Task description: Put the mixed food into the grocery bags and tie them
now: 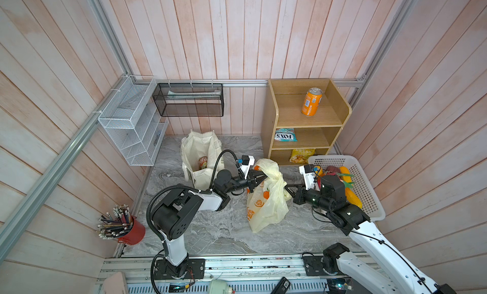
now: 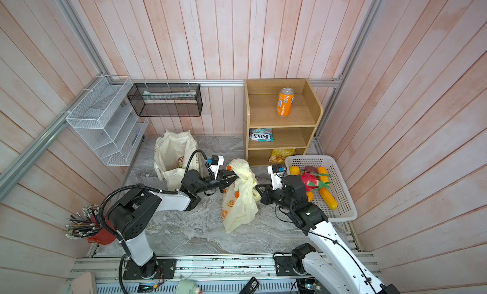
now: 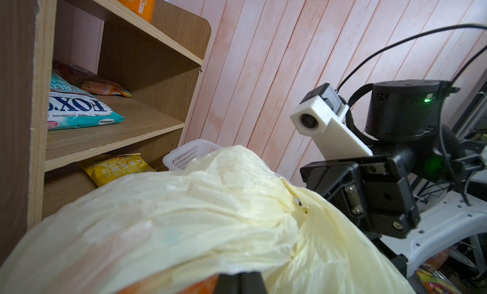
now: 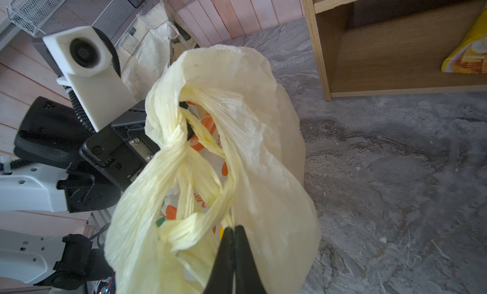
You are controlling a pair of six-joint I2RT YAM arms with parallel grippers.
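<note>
Toy fruits (image 2: 328, 199) are held in a white basket (image 2: 340, 184) at the surface's (image 1: 224, 226) right edge. The plastic bag (image 1: 268, 205) is pinched by the right tool (image 4: 233, 234); the left tool (image 1: 263, 176) is pressed together.

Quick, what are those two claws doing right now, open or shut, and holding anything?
Left gripper: closed, pinching the plastic bag near its top.
Right gripper: closed on a twisted handle of the same bag.
</note>
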